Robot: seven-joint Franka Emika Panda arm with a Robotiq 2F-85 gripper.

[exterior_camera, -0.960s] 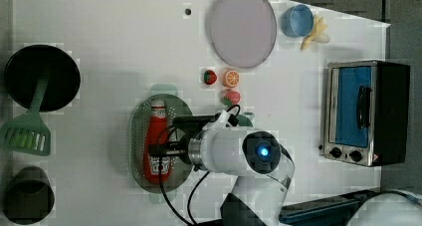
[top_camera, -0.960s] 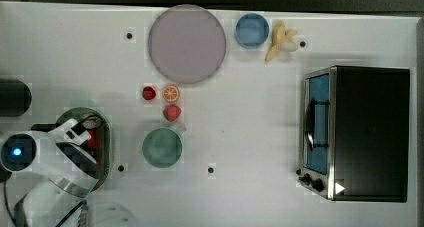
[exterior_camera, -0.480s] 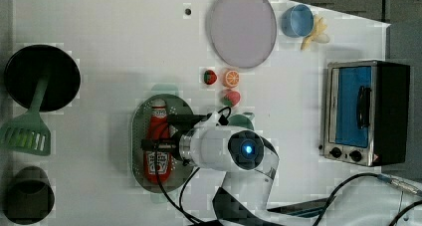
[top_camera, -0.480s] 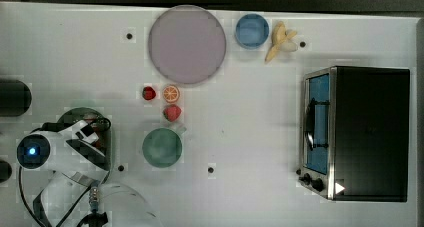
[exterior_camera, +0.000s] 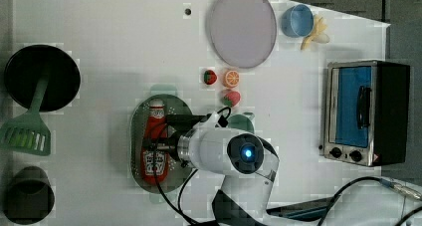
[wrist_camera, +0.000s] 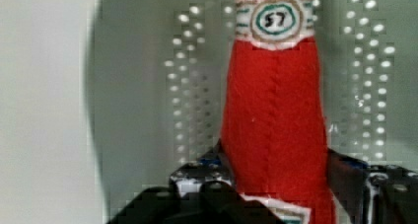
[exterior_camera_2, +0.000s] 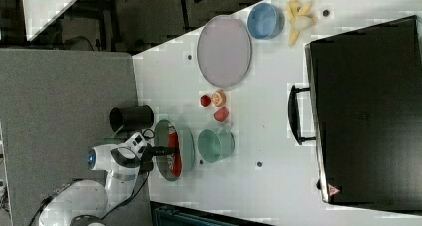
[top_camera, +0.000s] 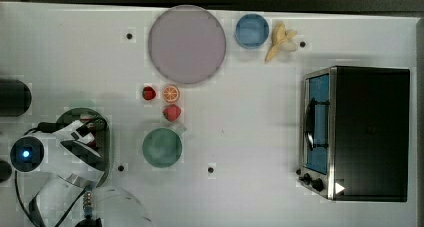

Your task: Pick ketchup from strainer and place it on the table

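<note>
Now the arm is sitting lower over the strainer (exterior_camera: pixel 142 151) than it was a second ago: in the left view its wrist is sliding toward the left view's left and down, and the gripper (wrist_camera: pixel 276 184) is closing in around the ketchup (exterior_camera: pixel 153 146). In the wrist view a finger (wrist_camera: pixel 197 177) is standing on each side of the red body, just beside it or touching; whether they are pressing yet cannot be told. The bottle is lying flat in the strainer, its cap pointing toward the left view's top, so the grasp is judged to be forming and the lift onto the desk (top_camera: pixel 250 137) is not yet begun.

Counting from largest to smallest, the desk is carrying:
- one toaster oven (top_camera: pixel 357 132)
- one round grey-lilac plate (top_camera: pixel 186 43)
- one black pan (exterior_camera: pixel 42 76)
- one strainer
- one green spatula (exterior_camera: pixel 25 134)
- one dark cup (exterior_camera: pixel 27 196)
- one teal bowl (top_camera: pixel 161 147)
- one blue bowl (top_camera: pixel 252 30)
- one peeled banana (top_camera: pixel 281 41)
- one ketchup bottle
- two strawberries (top_camera: pixel 172 112)
- one orange half (top_camera: pixel 171 93)
</note>
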